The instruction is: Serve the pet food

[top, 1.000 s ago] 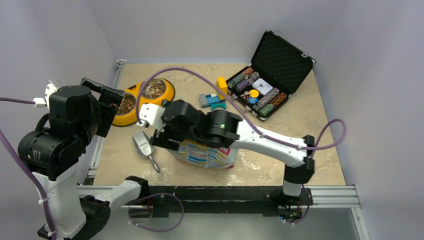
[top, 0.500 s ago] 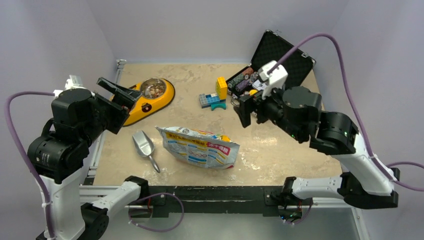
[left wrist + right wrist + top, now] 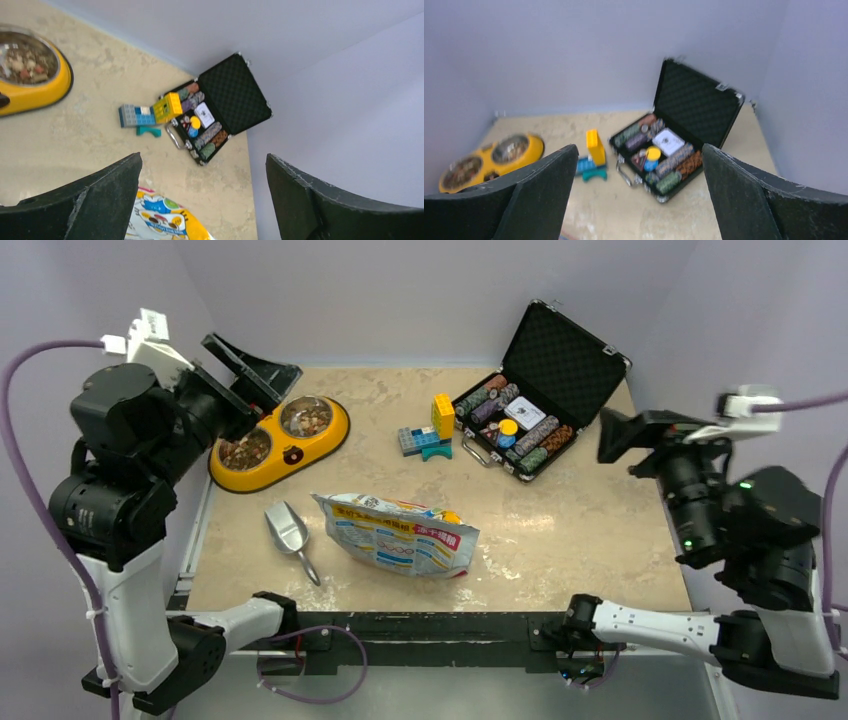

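Observation:
The pet food bag, glossy white, yellow and magenta, stands upright near the table's front middle; its corner shows in the left wrist view. Brown kibble fills both cups of the yellow double bowl at the far left, also seen in the left wrist view. A metal scoop lies on the table left of the bag. My left gripper is open and empty, raised above the bowl. My right gripper is open and empty, raised at the right side.
An open black case with poker chips stands at the back right. Yellow and blue toy bricks sit just left of it. Purple walls close in on three sides of the table.
My right arm has swung from over the bag up and away to the right side. My left arm has risen and drawn back from the bowl. The bag and scoop have not moved.

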